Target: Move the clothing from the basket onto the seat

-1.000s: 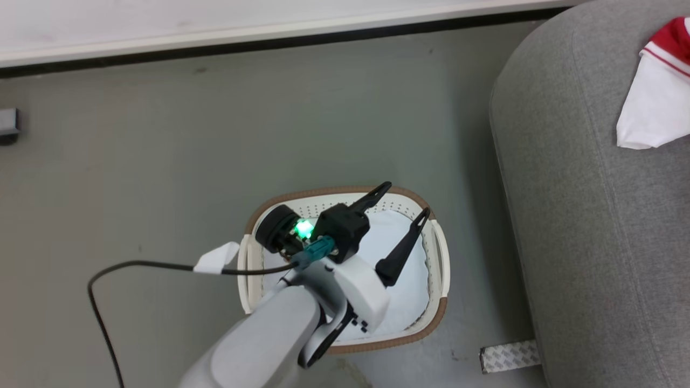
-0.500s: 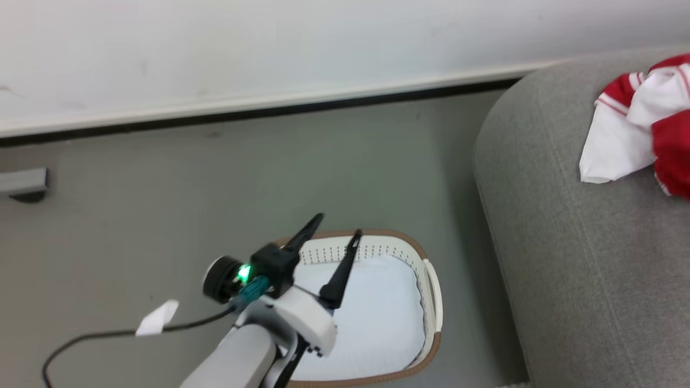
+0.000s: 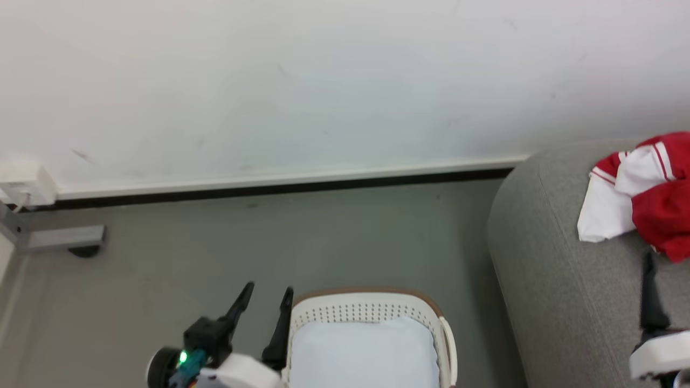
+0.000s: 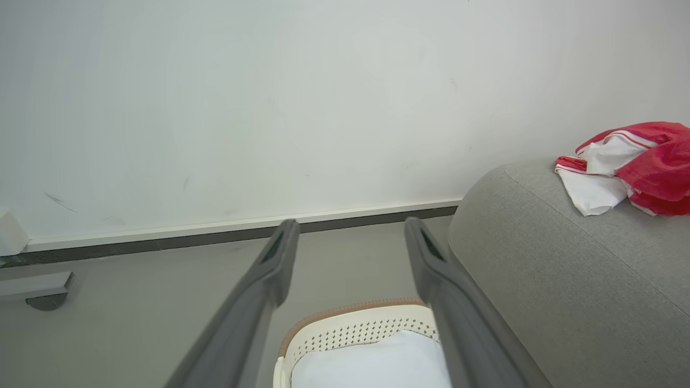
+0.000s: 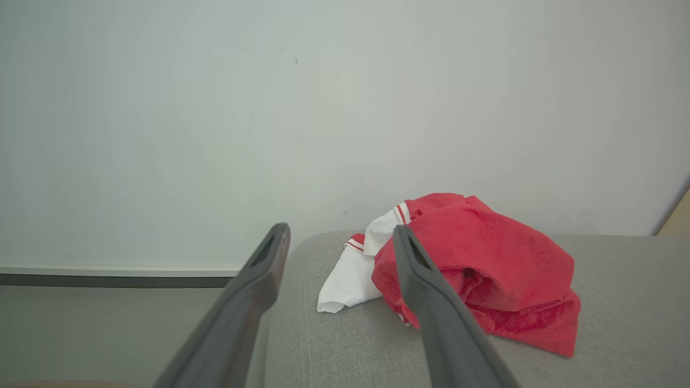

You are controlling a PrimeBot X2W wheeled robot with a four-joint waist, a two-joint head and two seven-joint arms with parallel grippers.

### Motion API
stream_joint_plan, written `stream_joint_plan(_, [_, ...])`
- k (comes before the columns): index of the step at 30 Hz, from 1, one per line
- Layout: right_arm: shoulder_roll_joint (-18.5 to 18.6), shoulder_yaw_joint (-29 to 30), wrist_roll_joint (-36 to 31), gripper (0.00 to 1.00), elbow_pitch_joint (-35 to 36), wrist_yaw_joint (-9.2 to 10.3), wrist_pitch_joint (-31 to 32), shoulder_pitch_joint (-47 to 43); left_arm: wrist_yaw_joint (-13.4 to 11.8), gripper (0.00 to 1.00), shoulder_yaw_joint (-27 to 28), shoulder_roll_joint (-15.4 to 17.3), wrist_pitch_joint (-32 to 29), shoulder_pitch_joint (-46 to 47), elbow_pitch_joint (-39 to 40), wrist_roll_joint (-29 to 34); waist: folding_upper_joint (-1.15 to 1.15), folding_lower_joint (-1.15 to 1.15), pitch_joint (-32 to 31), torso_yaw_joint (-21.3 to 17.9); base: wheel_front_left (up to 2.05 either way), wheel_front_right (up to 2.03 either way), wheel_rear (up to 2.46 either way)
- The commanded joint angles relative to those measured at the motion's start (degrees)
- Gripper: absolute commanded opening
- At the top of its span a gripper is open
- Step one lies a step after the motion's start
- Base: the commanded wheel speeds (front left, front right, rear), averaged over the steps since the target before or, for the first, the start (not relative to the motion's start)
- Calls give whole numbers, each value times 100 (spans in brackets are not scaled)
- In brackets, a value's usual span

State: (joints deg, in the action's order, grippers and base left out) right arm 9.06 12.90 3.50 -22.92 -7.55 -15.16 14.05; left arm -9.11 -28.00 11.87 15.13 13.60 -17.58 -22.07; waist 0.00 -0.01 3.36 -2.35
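Lying crumpled on the seat [image 3: 560, 280], the clothing [image 3: 655, 210] sat at the right edge of the head view, red folds over a white panel with thin red stripes, well clear of the basket [image 3: 372, 299]. The camera had tilted up since a second before: the wall [image 3: 323, 81] now took the upper half of the frame, the skirting [image 3: 269, 180] had dropped to mid-height, and the basket had slid to the bottom edge, cut off there. More of the clothing's red showed than the corner seen earlier.

The basket held a pale pad [image 3: 361, 353] and stood on the floor [image 3: 269, 242] near the seat's rounded left side. The left claw [image 3: 268, 290] stood wide at the lower left, holding nothing, its right finger just beside the basket's left rim; a second earlier its fingers had hung over the pad. The cable with its white tag had left the frame.

The right claw [image 5: 340, 231] was spread wide in its wrist view, nothing between the fingers, the clothing lying on the seat past the tips and partly behind the right one. In the head view one dark finger [image 3: 649, 291] of it rose at the lower right over the seat, just below the clothing; it had come into the frame since then. A grey bracket [image 3: 64, 237] lay on the floor at the left, by the wall.
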Motion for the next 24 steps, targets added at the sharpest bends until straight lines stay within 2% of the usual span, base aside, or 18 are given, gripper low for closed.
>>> stream_joint_plan(1, [-18,-49,0,100,82,12,1,-176,15,100,74,23,2,-165,45,63,0,1,-220,153,0,0,0])
stream_joint_plan(9, [-389,-473,-36,100,522,12,1,-957,179,100,769,-125,2,-946,162,370,0,1,-492,326,0,0,0])
stream_joint_plan(16, [-531,-638,-171,100,459,12,2,-1355,471,100,1280,-348,3,-1402,42,611,0,1,-649,356,0,0,0])
stream_joint_plan(24, [-603,-682,-115,100,308,12,1,-1467,821,100,1703,-581,3,-1453,-42,912,0,1,-667,369,0,0,0])
